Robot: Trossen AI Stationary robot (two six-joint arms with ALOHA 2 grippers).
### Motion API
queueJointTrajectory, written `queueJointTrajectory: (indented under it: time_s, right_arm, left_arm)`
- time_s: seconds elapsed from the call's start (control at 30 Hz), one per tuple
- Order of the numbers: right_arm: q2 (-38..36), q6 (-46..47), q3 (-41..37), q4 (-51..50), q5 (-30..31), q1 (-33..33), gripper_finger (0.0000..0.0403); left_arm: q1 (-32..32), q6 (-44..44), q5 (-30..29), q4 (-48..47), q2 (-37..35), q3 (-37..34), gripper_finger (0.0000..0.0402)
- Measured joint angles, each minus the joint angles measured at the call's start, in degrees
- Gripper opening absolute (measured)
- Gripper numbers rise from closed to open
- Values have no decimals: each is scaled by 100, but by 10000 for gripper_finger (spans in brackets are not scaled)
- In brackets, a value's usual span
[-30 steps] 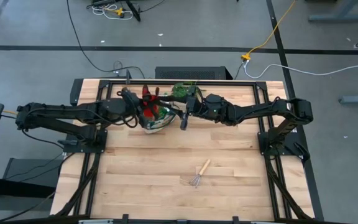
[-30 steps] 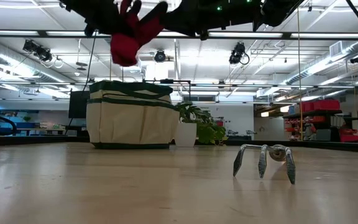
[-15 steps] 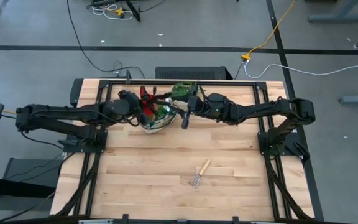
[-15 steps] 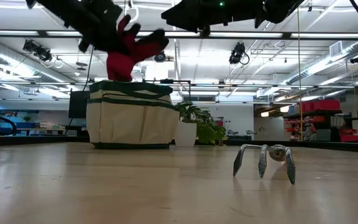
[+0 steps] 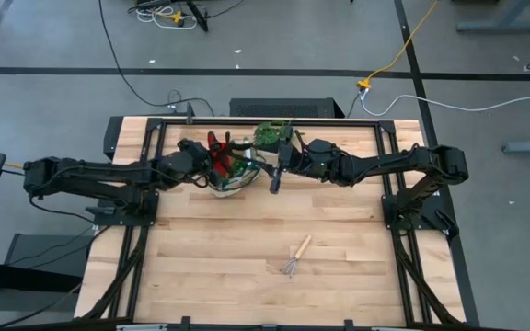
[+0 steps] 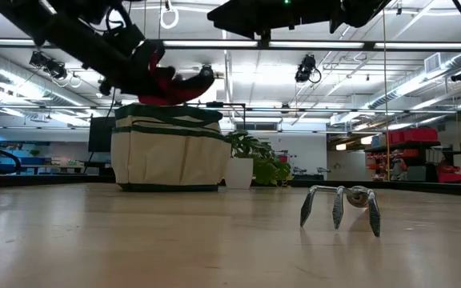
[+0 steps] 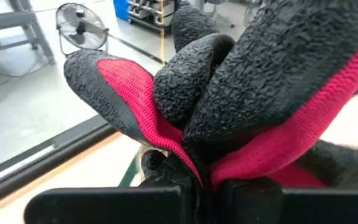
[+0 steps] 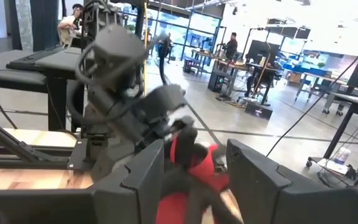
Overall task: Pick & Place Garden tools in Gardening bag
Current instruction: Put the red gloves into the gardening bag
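A: High view: left gripper sits over the small cream fabric tote with dark green trim, pinching the red-and-black textured gloves right above its mouth. Right gripper hangs just beside the bag, near the leafy plant in a white pot. Something translucent green shows inside the bag, looks like the spray bottle; can't confirm.

B: Rake?

A: Small metal hand rake with a light wooden handle lies well apart, toward the front of the wooden table.

B: Low view?

A: Gloves touching or barely above the bag rim; can't tell which. Bag interior hidden. Rake tines point down on the table.

B: Left wrist?

A: Fingers pressed on the glove cuffs. Soft, limp, grippy; will flop, so a bunched pinch is right.

B: Right wrist?

A: Right fingers spread, nothing between. Rake looks stiff and light; I'd grab mid-handle.
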Motion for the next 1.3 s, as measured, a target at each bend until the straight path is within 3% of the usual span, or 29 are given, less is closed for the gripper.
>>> queueJointTrajectory:
  time_s: [0.2, 0.5, 0.73, 1.0, 1.3]
  right_arm:
    - [0, 4, 0, 20, 0, 0, 177]
    - [0, 7, 0, -7, -1, 0, 177]
    - [0, 7, 0, -17, 0, 0, 177]
    - [0, 7, 0, -75, 0, 0, 177]
    - [0, -9, 0, -190, 0, 0, 177]
  left_arm:
    - [72, -26, 418, 788, 455, -275, 25]
    - [72, -93, 429, 783, 1231, -274, 25]
    - [72, -118, 995, 796, 1407, -263, 26]
    - [72, 105, 1234, 725, 1336, -263, 80]
    - [61, 80, 1678, 185, 713, -276, 135]
